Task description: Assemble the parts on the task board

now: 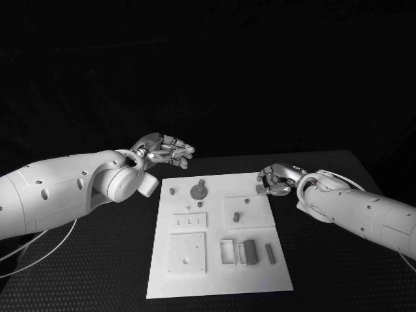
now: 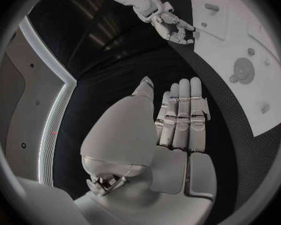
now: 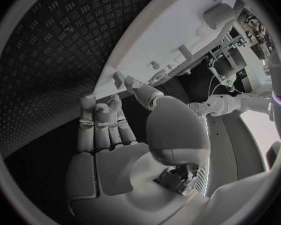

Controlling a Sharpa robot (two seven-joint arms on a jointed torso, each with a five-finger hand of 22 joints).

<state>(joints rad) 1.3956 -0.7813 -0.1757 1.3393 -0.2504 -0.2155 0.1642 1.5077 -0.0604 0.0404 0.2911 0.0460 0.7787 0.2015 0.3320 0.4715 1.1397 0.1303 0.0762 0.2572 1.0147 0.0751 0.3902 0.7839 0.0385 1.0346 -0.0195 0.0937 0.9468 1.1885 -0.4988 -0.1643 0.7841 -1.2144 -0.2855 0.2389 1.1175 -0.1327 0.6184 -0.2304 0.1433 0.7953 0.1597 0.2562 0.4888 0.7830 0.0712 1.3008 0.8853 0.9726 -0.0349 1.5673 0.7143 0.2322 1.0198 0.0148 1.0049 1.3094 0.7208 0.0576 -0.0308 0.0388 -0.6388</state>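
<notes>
The task board (image 1: 218, 257) is lying at the centre of the black table (image 1: 95, 273), carrying small grey parts: a round disc (image 1: 199, 192) near its 12 o'clock edge and upright blocks (image 1: 250, 251) toward 5 o'clock. The left hand (image 1: 166, 153) is hovering off the board's 11 o'clock corner, fingers partly curled, holding nothing. The right hand (image 1: 278, 179) is down at the 1 o'clock edge, fingers loosely curled, empty.

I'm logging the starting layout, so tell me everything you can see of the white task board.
The task board is a flat white rectangular plate lying on the black table, between the two arms. It carries raised square plates, a round grey disc, small pegs and upright grey blocks. The right robot hand is down by its far right edge.
</notes>
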